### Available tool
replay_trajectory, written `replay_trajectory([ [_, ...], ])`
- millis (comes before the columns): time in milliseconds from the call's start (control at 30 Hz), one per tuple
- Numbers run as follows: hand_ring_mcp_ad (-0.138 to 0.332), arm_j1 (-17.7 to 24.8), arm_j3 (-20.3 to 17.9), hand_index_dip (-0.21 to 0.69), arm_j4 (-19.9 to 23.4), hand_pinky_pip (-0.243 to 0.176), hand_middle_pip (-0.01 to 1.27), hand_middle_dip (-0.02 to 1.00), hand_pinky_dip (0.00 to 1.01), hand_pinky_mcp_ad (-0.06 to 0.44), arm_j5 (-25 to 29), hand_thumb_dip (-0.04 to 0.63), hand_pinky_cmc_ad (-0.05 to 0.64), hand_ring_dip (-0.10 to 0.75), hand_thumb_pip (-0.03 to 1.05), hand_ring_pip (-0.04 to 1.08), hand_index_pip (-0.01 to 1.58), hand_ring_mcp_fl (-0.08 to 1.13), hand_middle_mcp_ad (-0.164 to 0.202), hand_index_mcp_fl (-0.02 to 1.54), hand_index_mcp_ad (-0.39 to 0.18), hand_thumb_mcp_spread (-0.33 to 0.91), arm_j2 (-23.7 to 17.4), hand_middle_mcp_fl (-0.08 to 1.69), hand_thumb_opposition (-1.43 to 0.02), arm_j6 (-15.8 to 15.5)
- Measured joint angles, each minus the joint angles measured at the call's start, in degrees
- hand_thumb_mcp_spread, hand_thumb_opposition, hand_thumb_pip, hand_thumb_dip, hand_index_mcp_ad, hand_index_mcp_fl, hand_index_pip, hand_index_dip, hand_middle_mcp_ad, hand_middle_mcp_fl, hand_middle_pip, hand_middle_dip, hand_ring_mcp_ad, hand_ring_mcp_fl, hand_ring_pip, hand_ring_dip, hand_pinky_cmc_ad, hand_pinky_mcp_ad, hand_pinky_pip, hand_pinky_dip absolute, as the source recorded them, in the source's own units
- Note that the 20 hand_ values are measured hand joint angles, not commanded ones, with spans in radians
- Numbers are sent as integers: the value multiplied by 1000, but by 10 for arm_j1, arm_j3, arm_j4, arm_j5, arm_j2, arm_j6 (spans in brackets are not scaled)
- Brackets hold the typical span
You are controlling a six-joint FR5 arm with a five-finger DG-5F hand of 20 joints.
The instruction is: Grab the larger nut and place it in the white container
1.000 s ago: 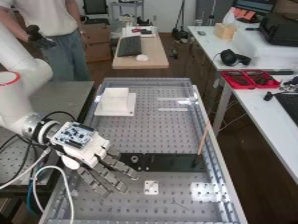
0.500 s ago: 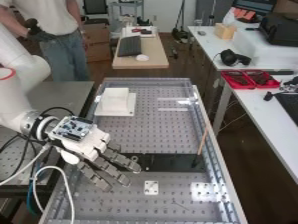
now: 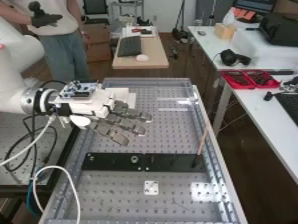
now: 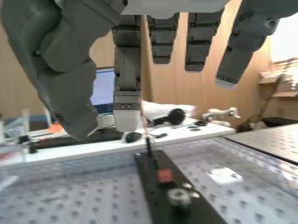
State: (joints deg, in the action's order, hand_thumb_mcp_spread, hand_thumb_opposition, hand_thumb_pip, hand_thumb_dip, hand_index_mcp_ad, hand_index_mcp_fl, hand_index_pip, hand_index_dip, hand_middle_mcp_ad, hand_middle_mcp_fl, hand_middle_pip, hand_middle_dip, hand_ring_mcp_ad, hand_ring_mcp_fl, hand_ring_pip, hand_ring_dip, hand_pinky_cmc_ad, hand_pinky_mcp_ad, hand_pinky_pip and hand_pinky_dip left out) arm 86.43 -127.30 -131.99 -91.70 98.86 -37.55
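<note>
Our perforated grey metal bench (image 3: 166, 137), the dark grey-fingered hand (image 3: 126, 123) spread wide, nothing seen in its grasp, our flat black bar (image 3: 169, 162), the square white container (image 3: 120, 92) partly behind the hand, the round metal bearing (image 3: 134, 159) on the bar, the larger nut somewhere we cannot tell.

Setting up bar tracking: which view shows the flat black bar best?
High view: the flat black bar lies fully in frame, both ends visible, the hand off it. Wrist view shows it foreshortened, its near part cut off by the frame edge.
</note>
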Motion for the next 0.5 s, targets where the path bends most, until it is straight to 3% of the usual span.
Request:
replay_trajectory([
  [267,147,29,30,110,-43,-108,124,134,737,276,-118,164,316,28,738,243,1541,0,72,368,-47,319,-6,-12,-798,39],
  [500,147,45,56,112,-80,-105,124,136,719,276,-211,164,316,37,738,230,1541,0,72,368,-47,319,23,-12,-798,58],
])
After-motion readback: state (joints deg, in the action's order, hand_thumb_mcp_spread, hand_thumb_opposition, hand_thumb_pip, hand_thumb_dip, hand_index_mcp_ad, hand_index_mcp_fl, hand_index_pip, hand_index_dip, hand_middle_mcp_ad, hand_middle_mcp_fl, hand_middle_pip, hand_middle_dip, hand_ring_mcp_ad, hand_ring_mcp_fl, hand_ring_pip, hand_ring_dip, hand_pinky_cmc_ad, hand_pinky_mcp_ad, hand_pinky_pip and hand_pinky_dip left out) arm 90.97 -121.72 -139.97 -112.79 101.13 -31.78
